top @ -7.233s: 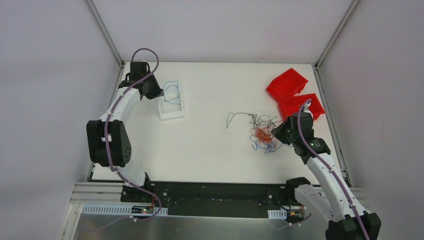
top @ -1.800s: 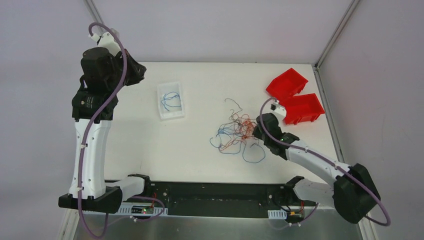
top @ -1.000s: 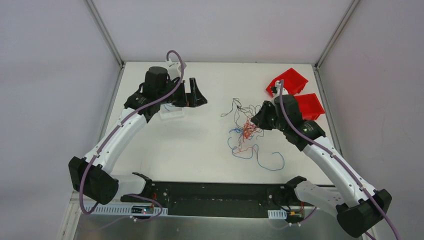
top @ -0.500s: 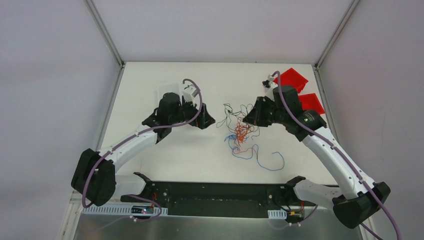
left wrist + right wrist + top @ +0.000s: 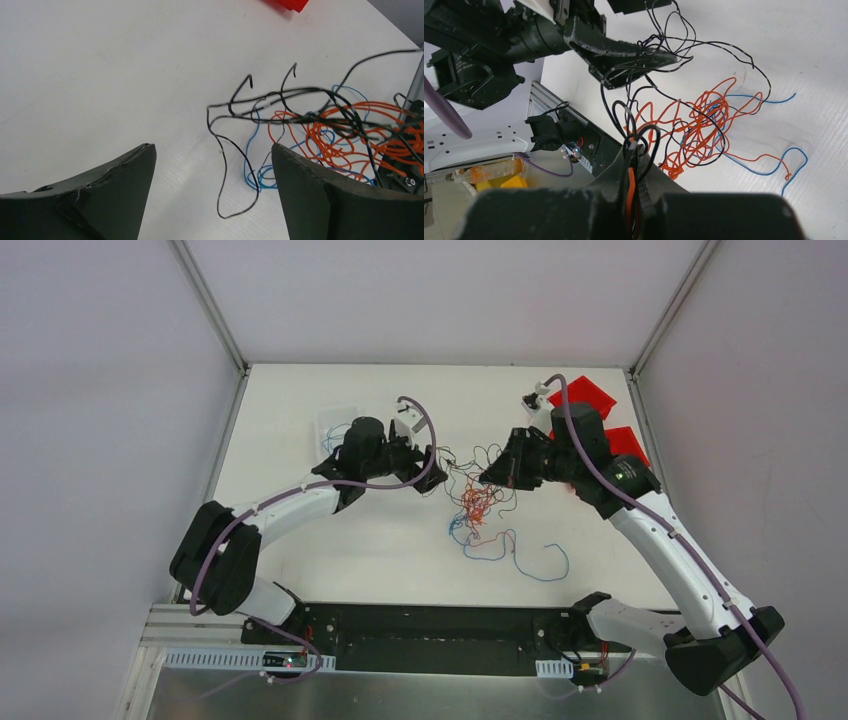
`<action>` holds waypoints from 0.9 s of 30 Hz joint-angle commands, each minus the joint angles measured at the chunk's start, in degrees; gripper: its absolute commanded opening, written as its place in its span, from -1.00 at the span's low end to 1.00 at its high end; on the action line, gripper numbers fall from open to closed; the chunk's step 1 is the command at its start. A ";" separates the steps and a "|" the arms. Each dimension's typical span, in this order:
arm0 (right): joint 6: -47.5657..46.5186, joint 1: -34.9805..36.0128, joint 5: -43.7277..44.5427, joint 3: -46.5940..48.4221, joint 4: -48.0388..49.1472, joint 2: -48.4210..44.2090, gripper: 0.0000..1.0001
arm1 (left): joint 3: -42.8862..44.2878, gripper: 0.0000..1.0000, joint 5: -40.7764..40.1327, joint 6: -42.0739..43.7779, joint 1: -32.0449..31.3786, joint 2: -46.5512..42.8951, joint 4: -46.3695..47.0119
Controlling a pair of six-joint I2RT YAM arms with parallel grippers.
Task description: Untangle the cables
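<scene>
The cables (image 5: 478,502) are a tangle of thin black, orange and blue wires hanging over the middle of the table; a blue strand (image 5: 541,570) trails on the surface. My right gripper (image 5: 489,478) is shut on black and orange strands at the top of the bunch and holds them up; in the right wrist view the pinch (image 5: 636,150) shows clearly above the tangle (image 5: 694,130). My left gripper (image 5: 437,472) is open just left of the bunch. A black wire loop (image 5: 239,200) hangs between its fingers (image 5: 320,200) without touching them; the tangle (image 5: 345,135) lies to the right.
A white tray (image 5: 324,425) with a blue wire in it sits at the back left, partly behind the left arm. Two red bins (image 5: 592,395) (image 5: 628,443) stand at the back right behind the right arm.
The left arm swung from the far left, over the white tray, to the tangle's left side, its gripper opening on the way. The right gripper pulled the bunch up and toward the back, spreading its strands.
</scene>
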 commanded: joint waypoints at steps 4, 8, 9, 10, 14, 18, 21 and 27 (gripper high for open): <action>1.52 -0.04 -4.52 2.94 0.93 -0.83 -1.00 | 8.03 0.62 -1.26 5.55 -0.25 6.45 -1.80; 2.33 -0.10 -1.70 2.65 1.07 -2.32 -1.00 | 9.73 0.39 -0.65 4.06 -0.26 11.10 0.76; 2.58 -0.19 -0.51 2.41 1.05 -2.88 -1.00 | 9.16 0.11 -0.82 3.27 -0.29 11.59 2.99; 2.73 -0.49 0.97 2.22 1.05 -3.39 -1.00 | 8.67 -0.37 -1.42 2.35 -0.24 11.85 5.31; 3.39 -1.83 7.94 0.73 -0.44 -5.61 -1.00 | 7.60 -1.00 -5.64 1.07 -0.08 10.40 7.79; 4.45 -4.13 17.79 -3.81 -1.02 -8.77 -1.00 | 6.18 -1.00 -15.21 4.41 0.23 4.86 3.61; 6.55 -7.65 25.38 -9.54 0.62 -11.77 -1.00 | 5.36 -1.00 -28.98 3.83 1.88 0.05 -2.42; 12.54 -16.08 37.35 -19.19 1.52 -16.45 -1.00 | 5.11 -1.00 -25.87 -9.56 16.48 -8.21 -14.56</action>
